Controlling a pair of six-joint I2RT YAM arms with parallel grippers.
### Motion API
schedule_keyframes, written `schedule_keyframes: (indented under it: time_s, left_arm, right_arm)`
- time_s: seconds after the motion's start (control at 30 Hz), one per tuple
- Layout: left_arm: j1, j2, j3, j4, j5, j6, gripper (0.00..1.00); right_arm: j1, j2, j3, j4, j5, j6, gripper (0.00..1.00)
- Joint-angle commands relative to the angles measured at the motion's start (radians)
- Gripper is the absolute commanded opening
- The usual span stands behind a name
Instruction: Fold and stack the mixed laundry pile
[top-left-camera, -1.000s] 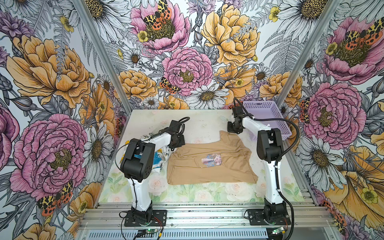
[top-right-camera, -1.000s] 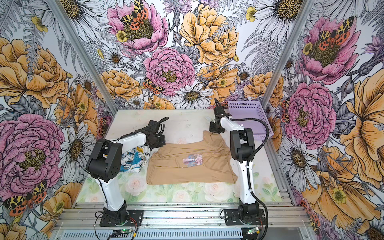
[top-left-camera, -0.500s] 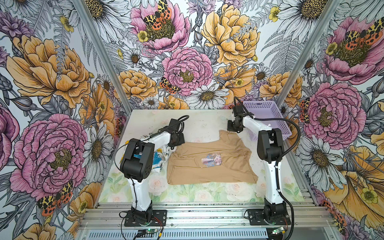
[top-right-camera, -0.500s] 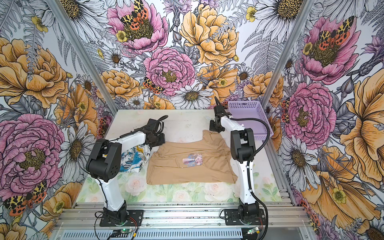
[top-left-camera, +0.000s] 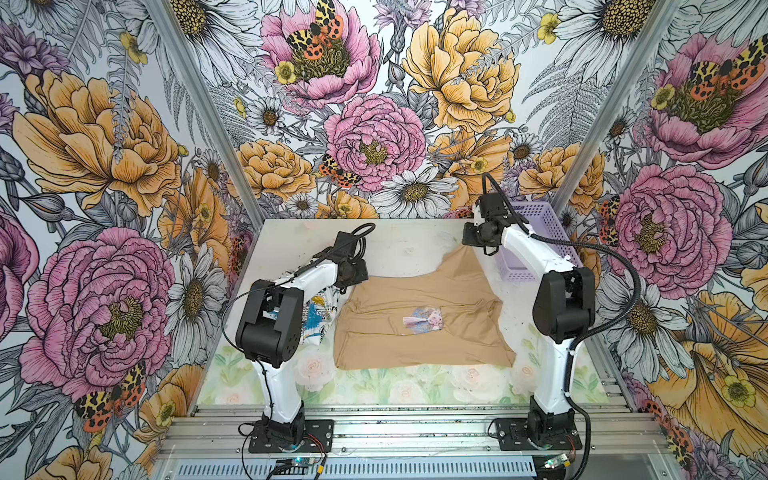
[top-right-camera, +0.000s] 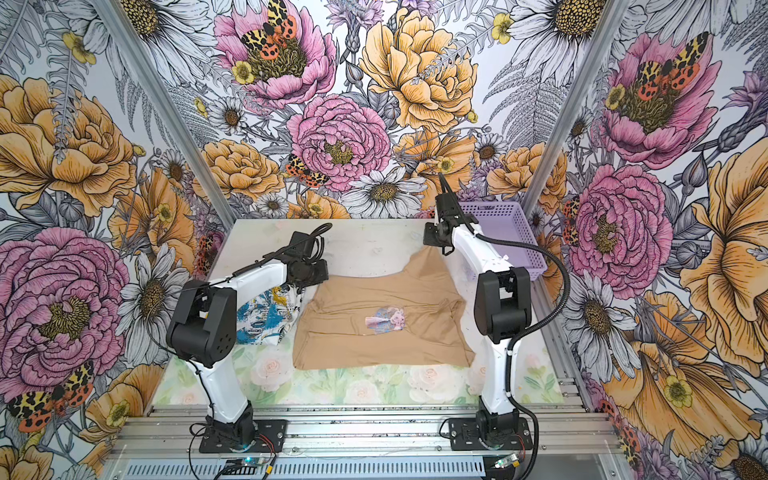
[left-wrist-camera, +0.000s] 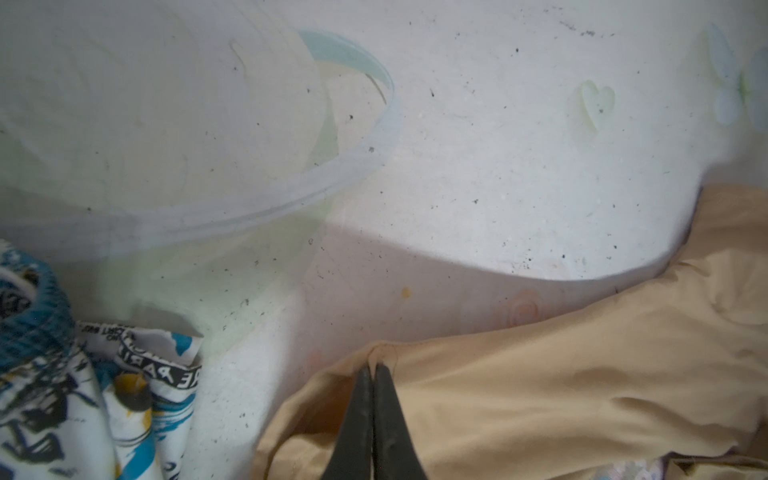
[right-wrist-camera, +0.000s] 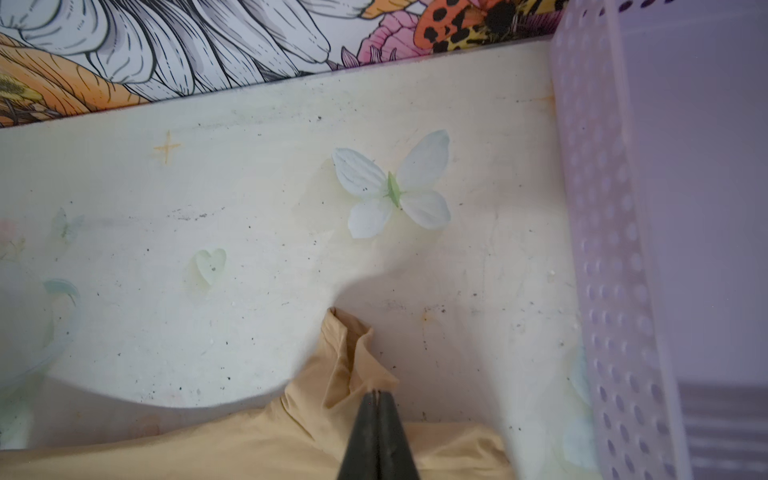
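Both arms reach forward, left hand (left-wrist-camera: 374, 368) and right hand (right-wrist-camera: 377, 392) clamped on the tan garment (top-left-camera: 415, 299).

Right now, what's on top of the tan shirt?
A small pink-and-blue patch sits at the middle of the tan shirt; print or loose piece, I can't tell. Anything beneath the shirt is covered.

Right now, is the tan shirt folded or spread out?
Spread out: the tan shirt lies open on the table; the left fingers and right fingers pinch its far corners.
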Motion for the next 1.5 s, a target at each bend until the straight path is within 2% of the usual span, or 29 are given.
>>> schedule_keyframes:
  time_s: [0.0,0.4,0.73,0.83,1.23,1.47]
  left_arm:
    - [0.007,-0.071,-0.029,0.007,0.020,-0.010,0.00]
    - [0.003,-0.142,-0.143,0.033,0.020,-0.019,0.00]
    - [-0.006,-0.230,-0.212,0.041,0.013,-0.028,0.00]
    - [-0.004,-0.202,-0.179,0.052,0.009,-0.023,0.00]
    - [0.033,0.060,0.089,0.058,0.010,0.011,0.00]
    - [0.055,0.097,0.117,0.074,0.008,0.016,0.00]
  right_arm:
    - [0.012,-0.081,-0.084,0.036,0.011,0.000,0.00]
    - [0.034,-0.296,-0.385,0.102,-0.029,0.033,0.00]
    - [0.035,-0.448,-0.506,0.102,-0.046,0.053,0.00]
    - [0.030,-0.410,-0.467,0.108,-0.031,0.040,0.00]
    - [-0.026,-0.077,-0.113,0.154,0.006,0.016,0.00]
    - [-0.036,-0.018,-0.052,0.174,0.010,0.020,0.00]
